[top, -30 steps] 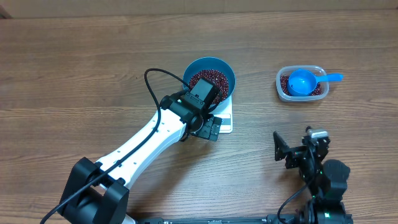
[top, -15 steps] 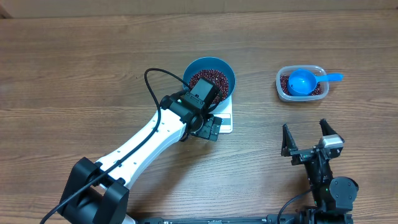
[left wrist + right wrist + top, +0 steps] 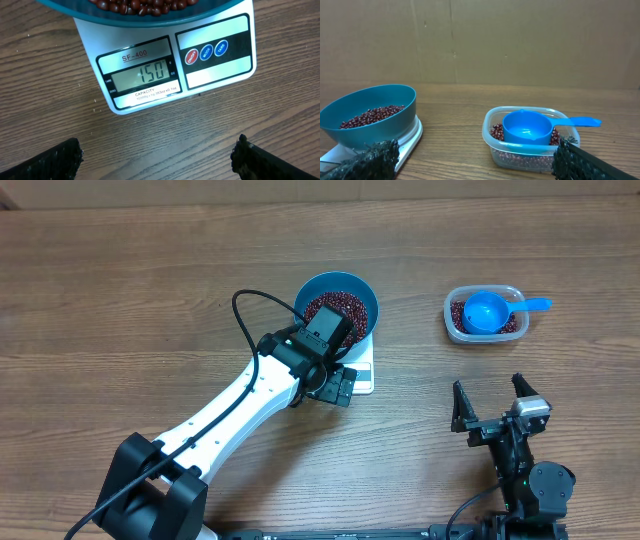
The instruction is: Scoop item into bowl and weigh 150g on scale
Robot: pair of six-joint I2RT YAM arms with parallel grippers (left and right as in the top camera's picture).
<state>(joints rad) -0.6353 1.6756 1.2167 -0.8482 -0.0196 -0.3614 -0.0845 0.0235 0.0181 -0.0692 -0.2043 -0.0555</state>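
Wood-grain table (image 3: 120,270) carries the scale (image 3: 215,75) (display showing 150) under the bowl (image 3: 365,295) of beans (image 3: 345,302), upper centre. Left gripper (image 3: 157,160) and right gripper (image 3: 489,398) both gape empty. The left hangs near the scale's front, so a careless retreat could jog the reading.

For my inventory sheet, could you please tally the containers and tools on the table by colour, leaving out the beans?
Blue: 2, the bowl and the scoop
White: 1, the scale
Clear: 1, the tub
Total: 4
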